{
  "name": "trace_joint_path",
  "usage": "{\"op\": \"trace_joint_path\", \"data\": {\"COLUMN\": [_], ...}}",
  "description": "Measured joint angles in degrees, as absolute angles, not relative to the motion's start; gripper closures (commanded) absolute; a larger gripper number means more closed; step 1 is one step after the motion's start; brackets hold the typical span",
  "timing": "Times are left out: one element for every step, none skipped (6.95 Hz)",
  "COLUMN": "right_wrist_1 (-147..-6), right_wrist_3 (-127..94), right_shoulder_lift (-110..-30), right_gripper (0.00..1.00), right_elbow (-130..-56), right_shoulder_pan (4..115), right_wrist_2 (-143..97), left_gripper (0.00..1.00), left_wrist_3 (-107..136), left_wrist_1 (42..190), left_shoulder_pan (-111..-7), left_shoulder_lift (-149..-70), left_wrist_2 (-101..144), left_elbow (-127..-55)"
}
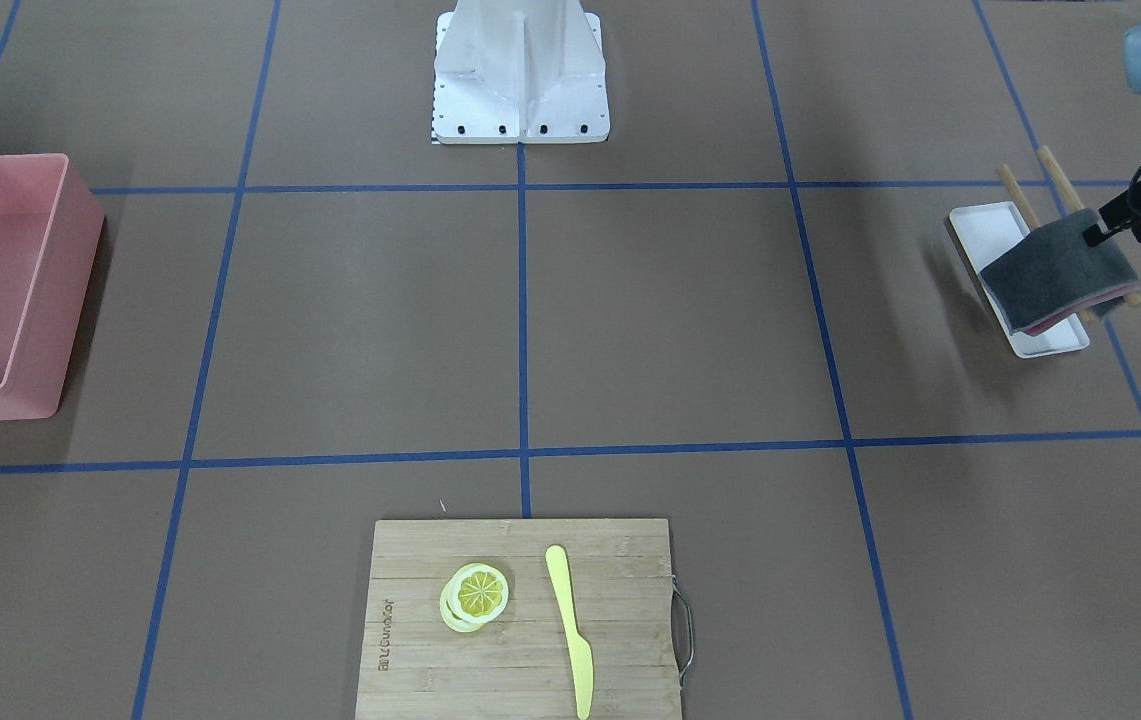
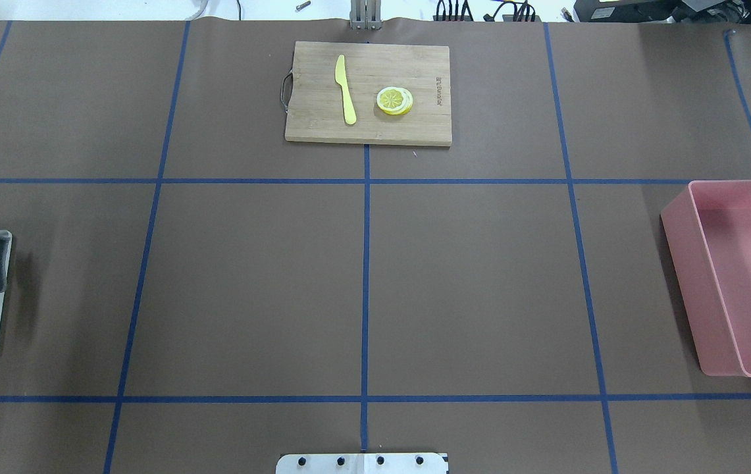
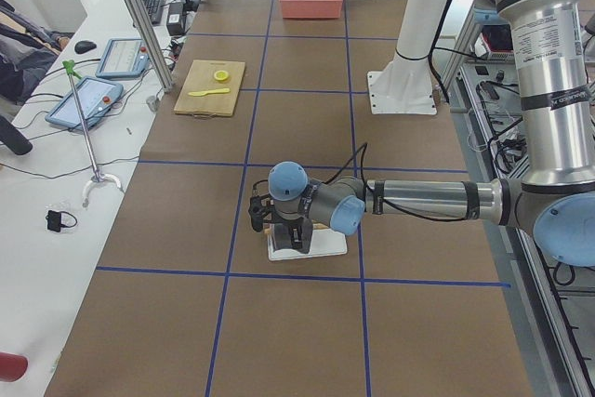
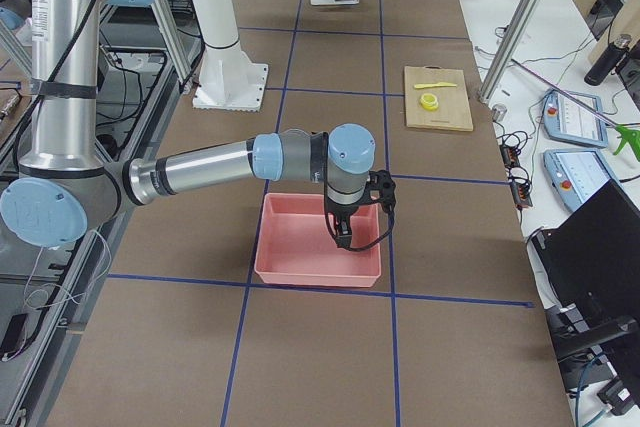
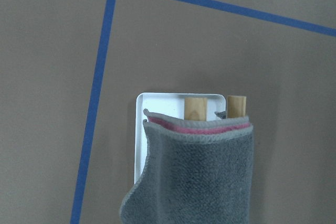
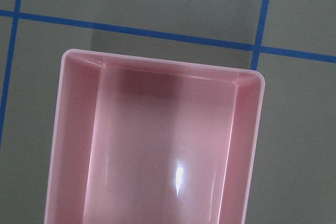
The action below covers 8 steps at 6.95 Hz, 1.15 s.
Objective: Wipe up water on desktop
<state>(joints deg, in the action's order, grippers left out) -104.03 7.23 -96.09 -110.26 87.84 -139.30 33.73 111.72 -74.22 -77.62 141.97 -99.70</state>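
Left gripper (image 1: 1095, 236) seemed closed on folded grey cloth (image 1: 1055, 272) above white tray (image 1: 1050, 345) | right gripper (image 4: 343, 231) over pink plastic bin (image 4: 315, 275), opening could not be told | brown taped desktop (image 2: 467, 289) lay underneath, water not visible | cloth should clear wooden rods (image 5: 196, 107) before lowering flat

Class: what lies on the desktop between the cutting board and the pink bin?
Nothing: the overhead view shows only bare desktop and blue tape lines there.

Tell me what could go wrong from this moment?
The left tool seems to pinch only the edge of the grey cloth, so it may slip out.
The cloth lies over the wooden rods above the white tray; lifting it could drag them.
No water shows on the desktop, so the wipe may miss.
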Motion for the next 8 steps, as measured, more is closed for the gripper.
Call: {"op": "trace_joint_path", "data": {"right_wrist_1": [-104.1,-104.1,-104.1,-104.1,-104.1,-104.1,-104.1,-104.1], "right_wrist_3": [7.2,7.2,7.2,7.2,7.1,7.1,7.1,7.1], "right_shoulder_lift": [-96.1,-96.1,-96.1,-96.1,-96.1,-96.1,-96.1,-96.1], "right_gripper": [0.0,0.0,0.0,0.0,0.0,0.0,0.0,0.0], "right_elbow": [-110.2,-110.2,-110.1,-110.1,-110.1,-110.1,-110.1,-110.1], "right_shoulder_pan": [87.8,87.7,87.7,87.7,87.7,87.7,87.7,87.7], "right_wrist_2": [-139.4,-139.4,-139.4,-139.5,-139.5,-139.5,-139.5,-139.5], "left_gripper": [0.59,0.6,0.6,0.6,0.59,0.59,0.63,0.72], "left_wrist_3": [33.9,34.0,34.1,34.2,34.2,34.2,34.2,34.2], "left_wrist_1": [111.7,111.7,111.7,111.7,111.7,111.7,111.7,111.7], "left_shoulder_pan": [-74.0,-73.9,-73.9,-73.8,-73.8,-73.8,-73.9,-73.9], "left_shoulder_lift": [-77.7,-77.8,-77.8,-77.8,-77.8,-77.6,-77.5,-77.4], "left_wrist_2": [142.0,141.9,141.9,142.0,142.0,142.1,142.2,142.3], "left_elbow": [-99.5,-99.5,-99.5,-99.5,-99.7,-99.8,-100.0,-100.2]}}
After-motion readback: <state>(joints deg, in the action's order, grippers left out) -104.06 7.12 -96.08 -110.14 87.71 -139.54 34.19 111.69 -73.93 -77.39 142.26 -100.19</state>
